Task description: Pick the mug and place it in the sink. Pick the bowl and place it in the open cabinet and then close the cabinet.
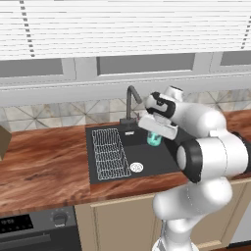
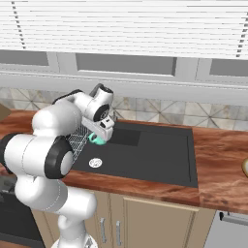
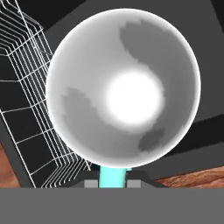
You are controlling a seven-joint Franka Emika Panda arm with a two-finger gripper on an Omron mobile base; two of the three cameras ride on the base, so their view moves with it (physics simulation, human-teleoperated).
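Note:
My gripper [image 1: 156, 133] is shut on the mug [image 1: 154, 139], a small teal mug that hangs just above the sink [image 1: 147, 162], right of the white wire rack [image 1: 110, 153] and in front of the dark tap [image 1: 130, 100]. From the other side the mug [image 2: 97, 139] shows under the gripper [image 2: 100, 134], over the left part of the black sink [image 2: 155, 155]. In the hand view the mug's pale inside [image 3: 124, 92] faces the camera, with its teal handle running down into the gripper [image 3: 113, 183]. The bowl is not clearly in view; cabinets show below the counter.
The wire rack [image 3: 26, 87] and the round drain [image 1: 137, 167] lie left of and below the mug. Wooden counter [image 1: 44, 166] runs on both sides of the basin. A stove [image 1: 29, 230] sits at the lower left. A tan corner [image 1: 4, 139] juts in at the left edge.

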